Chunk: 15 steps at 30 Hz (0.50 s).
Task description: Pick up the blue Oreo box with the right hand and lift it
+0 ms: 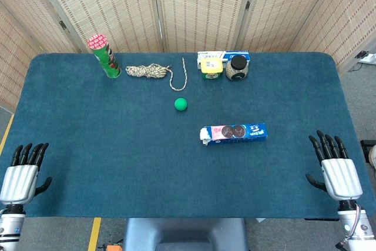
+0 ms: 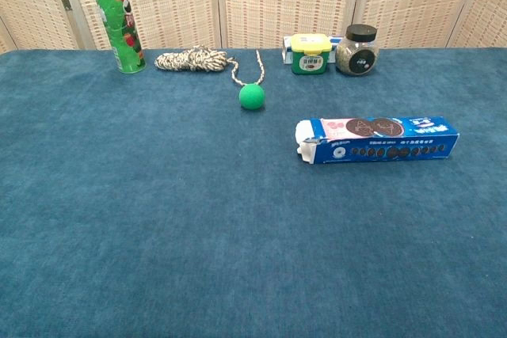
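Lying flat right of the table's (image 1: 88,163) centre, the blue Oreo box (image 1: 234,133) runs lengthwise parallel to the near edge, untouched. Right hand (image 1: 336,167) hovers at the near right corner, fingers spread, holding nothing; left hand (image 1: 22,172) likewise at the near left corner. Recommended approach: reach inward, span the box's narrow width at mid-length, avoiding the opened white end, and lift level. Green ball (image 1: 181,104) sits well apart.
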{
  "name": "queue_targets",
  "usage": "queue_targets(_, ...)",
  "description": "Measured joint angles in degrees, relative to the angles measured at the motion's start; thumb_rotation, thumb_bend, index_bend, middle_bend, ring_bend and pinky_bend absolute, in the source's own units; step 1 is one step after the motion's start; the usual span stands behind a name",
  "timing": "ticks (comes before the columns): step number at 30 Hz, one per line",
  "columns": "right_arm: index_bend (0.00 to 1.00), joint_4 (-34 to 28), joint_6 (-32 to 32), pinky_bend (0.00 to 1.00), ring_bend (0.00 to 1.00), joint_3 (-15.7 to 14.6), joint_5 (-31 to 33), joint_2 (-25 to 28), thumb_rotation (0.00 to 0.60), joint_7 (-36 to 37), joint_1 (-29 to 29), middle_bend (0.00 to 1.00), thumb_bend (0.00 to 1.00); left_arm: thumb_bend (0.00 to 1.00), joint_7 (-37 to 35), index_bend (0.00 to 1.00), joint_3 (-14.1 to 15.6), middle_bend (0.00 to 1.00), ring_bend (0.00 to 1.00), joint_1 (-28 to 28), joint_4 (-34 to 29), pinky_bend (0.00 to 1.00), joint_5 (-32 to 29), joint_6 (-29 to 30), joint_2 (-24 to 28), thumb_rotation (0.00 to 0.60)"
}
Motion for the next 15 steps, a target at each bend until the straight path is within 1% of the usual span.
queue_targets(6,0.0,-0.2,-1.1,0.0,0.0,0.0,0.6,-0.1,0.6,-0.7,0.4,0.0,0.23,0.3,-0.2,0.06,0.1,0.13,0.08,0.1,-0.3,0.02,0.5,0.3,0.0,0.6)
queue_targets(11,0.0,-0.2,-1.1,0.0,0.0,0.0,0.8,0.2,0.6,-0.1,0.3,0.0,0.23,0.29,-0.1,0.06,0.2,0.13,0.08,-0.4,0.0,0.02,0.5,-0.7,0.0,0.6)
queue_targets(15,0.0,1.0,-0.4,0.01,0.05,0.0,-1.5,-0.3,0.6,1.8,0.6,0.0,0.23,0.3,-0.6,0.06,0.4,0.13,0.08,-0.6,-0.1,0.05,0.3,-1.3,0.1,0.6)
